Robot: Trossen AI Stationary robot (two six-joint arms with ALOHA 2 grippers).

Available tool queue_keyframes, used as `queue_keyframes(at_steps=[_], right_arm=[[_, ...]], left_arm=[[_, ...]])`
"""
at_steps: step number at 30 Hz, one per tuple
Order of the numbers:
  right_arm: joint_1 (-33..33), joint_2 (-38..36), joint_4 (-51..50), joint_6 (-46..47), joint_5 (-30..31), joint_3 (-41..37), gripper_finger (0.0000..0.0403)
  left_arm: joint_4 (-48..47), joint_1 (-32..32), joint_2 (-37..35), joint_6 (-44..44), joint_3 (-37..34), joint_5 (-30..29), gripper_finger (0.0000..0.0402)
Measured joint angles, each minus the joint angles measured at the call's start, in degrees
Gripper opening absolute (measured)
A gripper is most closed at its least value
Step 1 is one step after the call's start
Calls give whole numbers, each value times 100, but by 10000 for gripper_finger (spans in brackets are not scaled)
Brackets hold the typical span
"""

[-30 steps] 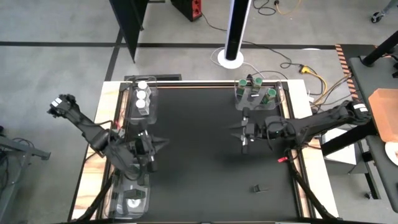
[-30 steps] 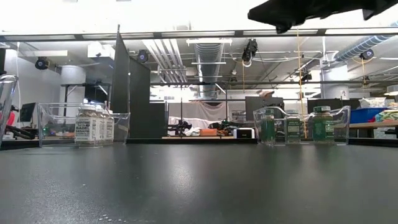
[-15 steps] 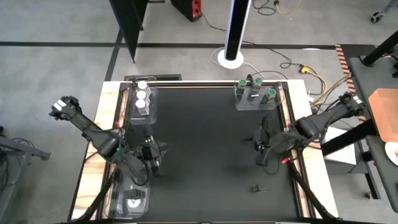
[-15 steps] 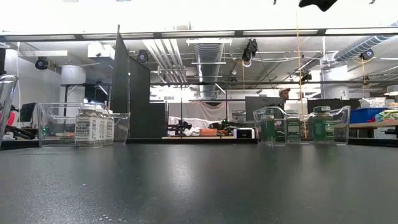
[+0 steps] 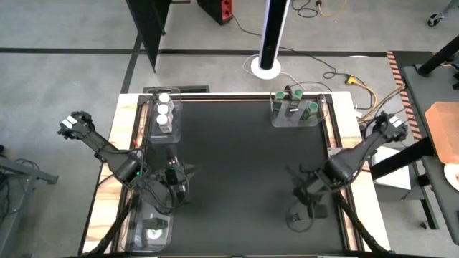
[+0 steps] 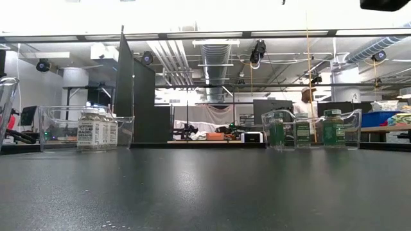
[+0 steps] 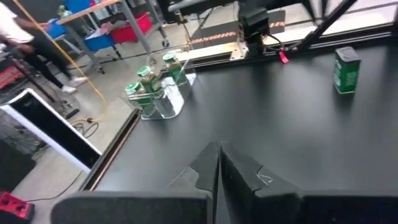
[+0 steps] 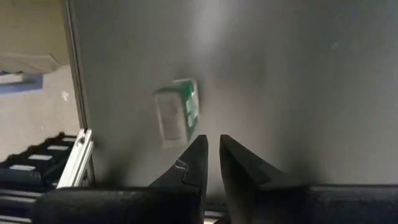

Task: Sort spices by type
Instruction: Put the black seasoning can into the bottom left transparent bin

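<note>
We are viewing the black counter (image 5: 237, 165) from above. The right claw (image 5: 305, 208) is hovering at the lower right of the high view, its fingers nearly closed with only a narrow gap and nothing between them; a lone green-lidded spice jar (image 8: 177, 112) is standing upright on the counter just beyond the fingertips. The left claw (image 5: 174, 188) is sitting at the lower left, its fingers pressed together and holding nothing. Three white-lidded spice jars (image 5: 163, 113) are standing in a clear tray (image 5: 174, 129) at the upper left; green-lidded spice jars (image 5: 294, 104) are standing in a second clear tray (image 5: 276, 118) at the upper right.
</note>
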Motion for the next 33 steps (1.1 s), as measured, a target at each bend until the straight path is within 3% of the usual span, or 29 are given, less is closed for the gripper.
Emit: queue_keyframes(at_steps=[4, 8, 16, 24, 28, 33], right_arm=[[459, 246, 7, 389, -44, 0, 33], [1027, 497, 42, 789, -15, 0, 62], [1594, 894, 84, 1978, 590, -3, 185], [1592, 1297, 117, 1625, 619, -24, 286], [1592, 1509, 180, 1530, 619, -45, 308], [1590, 1637, 902, 1279, 614, -213, 300]], left_arm=[[0, 0, 4, -83, 0, -265, 0], [0, 4, -2, -107, 0, -281, 0], [5, 4, -15, -256, 83, -276, 0], [2, 4, -15, -456, 87, -276, 0], [1, 4, -15, -524, 87, -274, 0], [1, 4, -15, -559, 89, -274, 0]])
